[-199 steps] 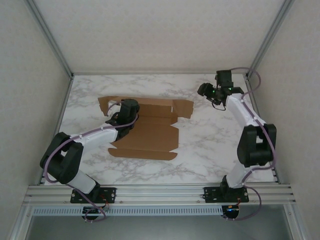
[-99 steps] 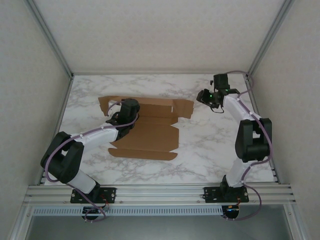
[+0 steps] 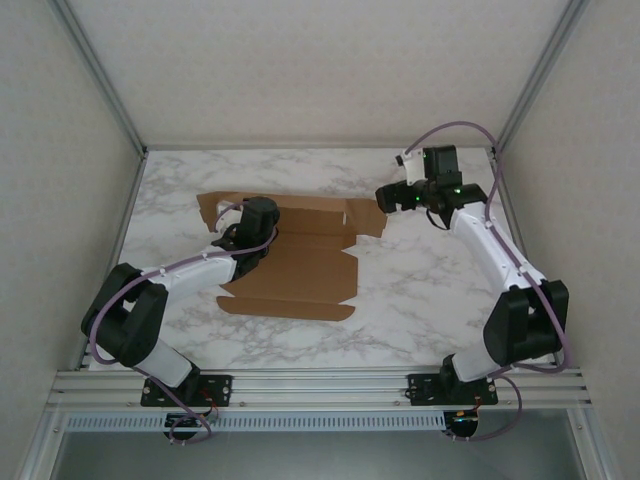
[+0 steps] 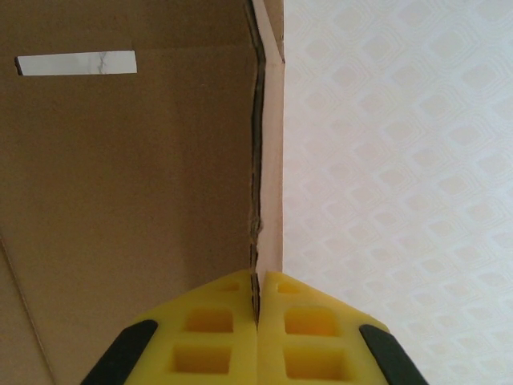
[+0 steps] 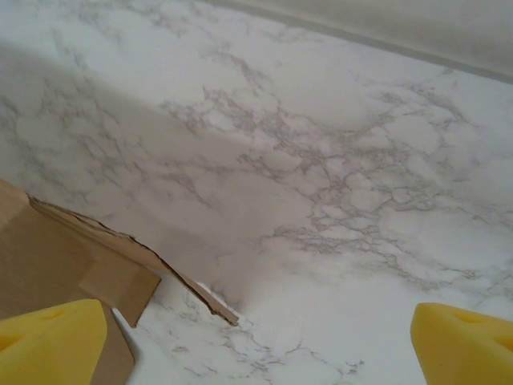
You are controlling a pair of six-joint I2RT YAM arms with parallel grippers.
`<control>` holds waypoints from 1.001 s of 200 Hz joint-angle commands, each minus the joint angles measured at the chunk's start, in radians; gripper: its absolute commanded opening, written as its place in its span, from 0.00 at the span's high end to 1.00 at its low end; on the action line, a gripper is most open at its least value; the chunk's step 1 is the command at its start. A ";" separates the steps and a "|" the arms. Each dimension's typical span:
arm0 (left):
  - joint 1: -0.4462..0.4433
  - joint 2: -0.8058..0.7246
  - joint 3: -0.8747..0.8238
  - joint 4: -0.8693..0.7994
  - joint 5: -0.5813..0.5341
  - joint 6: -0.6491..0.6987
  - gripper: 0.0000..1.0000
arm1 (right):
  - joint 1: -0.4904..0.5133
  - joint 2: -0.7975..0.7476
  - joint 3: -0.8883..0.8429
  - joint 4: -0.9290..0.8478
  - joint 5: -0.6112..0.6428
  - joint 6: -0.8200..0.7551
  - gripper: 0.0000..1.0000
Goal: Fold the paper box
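Well, on the marble table (image 3: pixel 430 290) the paper box (image 3: pixel 300 275) sat left of centre in the top view, mostly flat, so I judged nearly all the folding remained. My left gripper (image 4: pixel 258 282) pinched its cardboard edge. My right gripper (image 3: pixel 384 198) hung spread wide beside the upper-right flap (image 3: pixel 368 215), with nothing in the way.

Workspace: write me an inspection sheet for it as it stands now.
Surface: white marble-pattern table, flat.
Job's things: paper box, a brown sheet lying mostly flat, not yet folded up.
Clutter: nothing seen.
Tools: left tool shut on an edge of the paper box; right tool open, at the box's far right corner.
Cables: purple cables run along both arms.
Surroundings: pale patterned walls; metal frame rail at the near edge.
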 commanded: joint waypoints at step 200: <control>0.004 -0.007 -0.032 -0.118 0.069 -0.007 1.00 | 0.050 0.204 0.028 -0.050 -0.104 -0.010 0.81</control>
